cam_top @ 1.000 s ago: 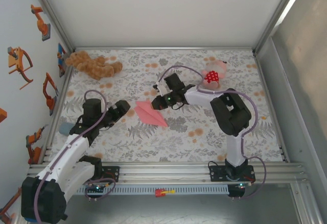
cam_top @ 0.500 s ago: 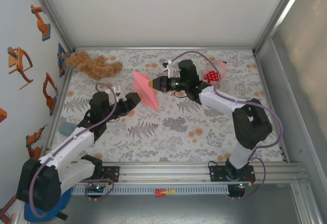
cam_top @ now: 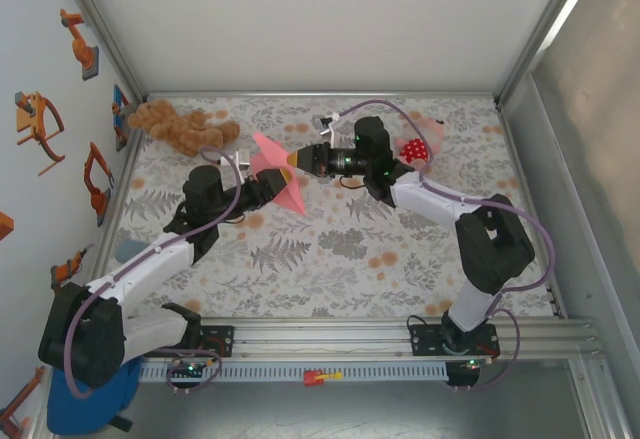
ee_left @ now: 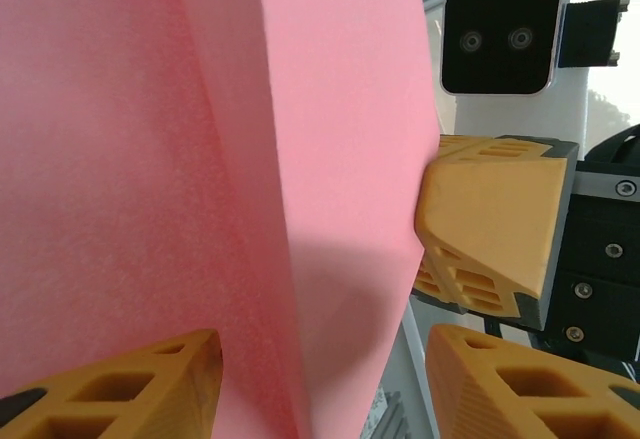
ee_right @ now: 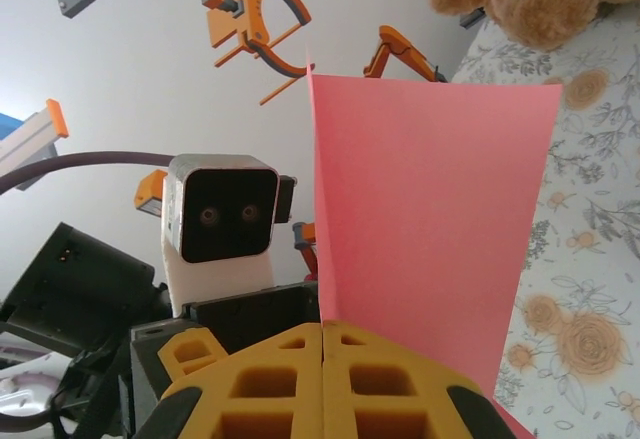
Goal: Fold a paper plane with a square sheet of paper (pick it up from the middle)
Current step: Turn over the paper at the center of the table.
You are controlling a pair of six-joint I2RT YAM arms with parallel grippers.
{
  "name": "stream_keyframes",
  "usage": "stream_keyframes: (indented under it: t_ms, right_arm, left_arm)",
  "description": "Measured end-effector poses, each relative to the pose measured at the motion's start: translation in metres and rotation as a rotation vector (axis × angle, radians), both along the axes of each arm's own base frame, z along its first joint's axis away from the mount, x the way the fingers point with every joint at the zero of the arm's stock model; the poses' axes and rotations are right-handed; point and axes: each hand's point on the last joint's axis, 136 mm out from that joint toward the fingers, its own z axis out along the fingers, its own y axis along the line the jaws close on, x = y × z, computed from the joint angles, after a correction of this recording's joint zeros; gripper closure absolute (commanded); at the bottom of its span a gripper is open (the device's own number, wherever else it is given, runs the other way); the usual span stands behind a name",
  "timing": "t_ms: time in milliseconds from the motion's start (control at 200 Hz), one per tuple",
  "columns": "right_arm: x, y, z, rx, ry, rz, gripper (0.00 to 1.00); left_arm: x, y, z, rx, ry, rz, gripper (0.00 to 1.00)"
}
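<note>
1 paper plane (cam_top: 275,171), 2 plush toys (cam_top: 180,129) (cam_top: 418,149).

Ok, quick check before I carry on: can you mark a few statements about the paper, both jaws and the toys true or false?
1. The right jaws are shut on the pink paper. True.
2. The pink paper lies flat on the table. False: it is held up in the air between the two arms.
3. The left jaws are clamped tight on the paper. False: they stand apart, with the paper's edge between them.
4. A brown teddy bear lies at the far left corner. True.
5. The pink plush toy sits by the arm bases. False: it sits at the far right of the table.
</note>
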Motion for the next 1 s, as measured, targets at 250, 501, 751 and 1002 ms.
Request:
stream_keyframes:
  t_ms: [250,501,751,1002]
  right_arm:
    - [0.000,-0.001,0.011,0.035,0.006,0.001,1.00]
    - [0.003,-0.008,0.006,0.034,0.025,-0.016,1.00]
    - [0.006,-0.011,0.003,0.028,0.029,-0.024,0.94]
    - [0.022,-0.044,-0.023,-0.155,-0.020,-0.147,0.66]
  left_arm:
    - [-0.002,-0.004,0.011,-0.024,-0.050,-0.031,0.65]
    - [-0.004,-0.005,0.013,-0.027,-0.058,-0.043,0.78]
    - [-0.004,-0.004,0.010,-0.013,-0.058,-0.044,0.89]
    - [-0.002,-0.001,0.004,0.056,-0.049,-0.033,0.91]
